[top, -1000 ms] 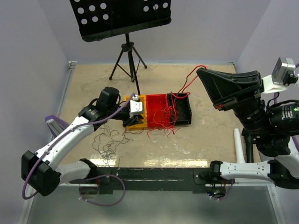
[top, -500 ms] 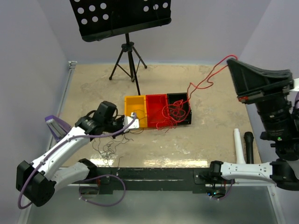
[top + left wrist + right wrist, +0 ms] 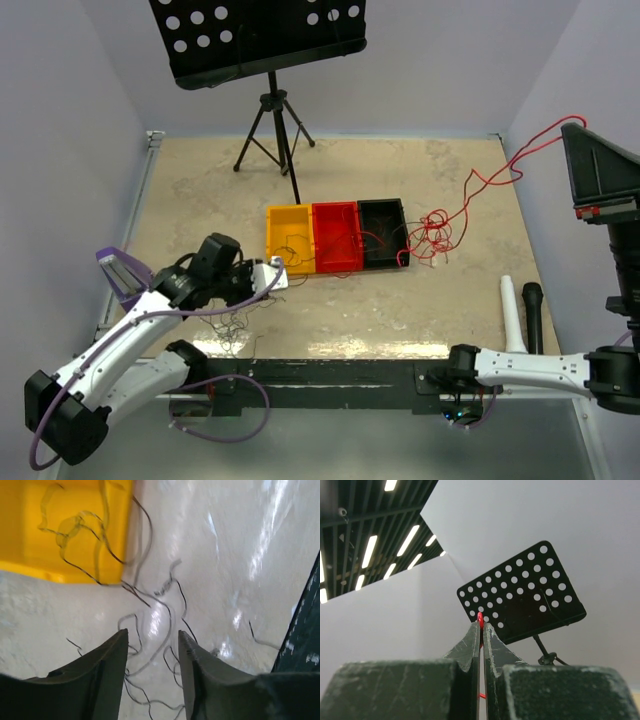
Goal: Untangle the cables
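One red cable [image 3: 480, 617] tight in right tool [image 3: 481, 628]; left tool [image 3: 152, 641] agape near bin [image 3: 45, 571] edge.

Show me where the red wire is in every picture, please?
Top view: the red wire runs from a curly bunch beside the black bin up to the far right edge.
Left wrist: not in it.
Right wrist: a tiny red bit is pinched at the tips of the right gripper.
Shared landmark: the music stand, in the top and right wrist views.

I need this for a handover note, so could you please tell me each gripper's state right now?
Left gripper: open, over loose black cables.
Right gripper: shut on the red cable.
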Controlling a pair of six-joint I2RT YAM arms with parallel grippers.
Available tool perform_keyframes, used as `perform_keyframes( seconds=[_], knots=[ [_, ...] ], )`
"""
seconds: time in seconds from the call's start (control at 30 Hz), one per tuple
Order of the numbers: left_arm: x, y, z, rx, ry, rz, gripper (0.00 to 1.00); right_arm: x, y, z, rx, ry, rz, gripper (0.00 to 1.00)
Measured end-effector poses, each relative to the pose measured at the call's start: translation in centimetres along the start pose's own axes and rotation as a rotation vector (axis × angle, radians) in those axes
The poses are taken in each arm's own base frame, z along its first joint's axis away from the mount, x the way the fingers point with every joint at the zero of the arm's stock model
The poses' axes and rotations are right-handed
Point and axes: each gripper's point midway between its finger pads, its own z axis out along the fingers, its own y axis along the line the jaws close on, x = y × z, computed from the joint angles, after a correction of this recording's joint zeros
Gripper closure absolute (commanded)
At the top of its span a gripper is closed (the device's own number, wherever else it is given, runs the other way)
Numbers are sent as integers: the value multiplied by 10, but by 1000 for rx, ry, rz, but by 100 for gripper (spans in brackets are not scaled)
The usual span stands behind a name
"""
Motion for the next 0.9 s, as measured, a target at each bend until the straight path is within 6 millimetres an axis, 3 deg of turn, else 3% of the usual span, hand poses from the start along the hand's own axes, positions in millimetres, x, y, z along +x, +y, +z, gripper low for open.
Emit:
perform_keyframes(
  seconds=[0.03, 0.07, 0.23, 0.3, 0.4, 0.63, 0.7, 0.77, 0.83, 0.87, 0.9],
  knots=[
    [-12, 6, -2, -13, -35, -9, 8, 3, 1, 1, -1, 8, -6, 100],
    [-29, 14, -5, -27, -86, -23, 0, 7, 1, 1, -1, 14, -10, 100],
    [-117, 42, -20, -1, -353, -66, 0, 27, 10, 9, -15, 52, -31, 100],
    [-137, 48, -17, 31, -400, -64, 0, 36, 15, 12, -28, 70, -38, 100],
    [-153, 53, -2, 80, -425, -70, 0, 47, 22, 15, -47, 90, -41, 100],
    [-167, 38, 26, 229, -452, -84, 2, 61, 34, 20, -88, 113, -32, 100],
    [-171, 36, 28, 241, -463, -74, 12, 65, 38, 21, -101, 121, -30, 100],
    [-173, 37, 29, 244, -473, -67, 33, 69, 40, 23, -106, 128, -32, 100],
    [-175, 38, 30, 241, -481, -62, 61, 73, 42, 23, -113, 134, -33, 100],
    [-175, 38, 30, 241, -482, -60, 85, 74, 43, 24, -117, 136, -33, 100],
    [-176, 39, 31, 240, -483, -57, 100, 75, 44, 24, -120, 138, -33, 100]
  ],
)
